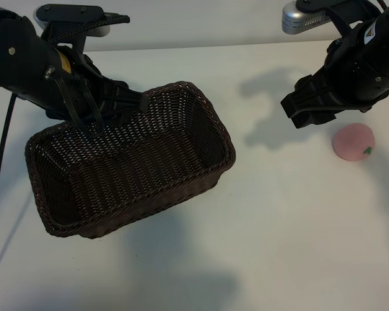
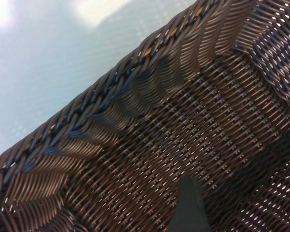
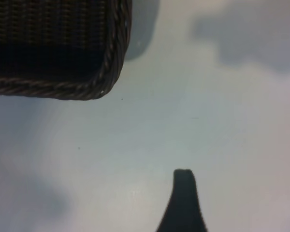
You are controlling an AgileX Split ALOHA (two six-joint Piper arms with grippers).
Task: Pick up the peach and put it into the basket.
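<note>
The peach (image 1: 353,142), small and pale pink with a green leaf mark, lies on the white table at the right. My right gripper (image 1: 303,110) hovers open just up and left of it, not touching it; one dark finger (image 3: 183,203) shows over bare table in the right wrist view, where the peach is out of view. The basket (image 1: 149,206), dark-brown wicker, sits left of centre. My left gripper (image 1: 131,103) is open at the basket's far rim (image 2: 111,83), with one finger (image 2: 186,208) over the woven inside. Nothing lies in the basket.
White tabletop (image 1: 279,240) stretches between the basket and the peach and along the front. The basket's corner (image 3: 104,72) shows in the right wrist view. A grey camera mount (image 1: 301,18) sits above the right arm, and a black cable (image 1: 0,168) hangs at the far left.
</note>
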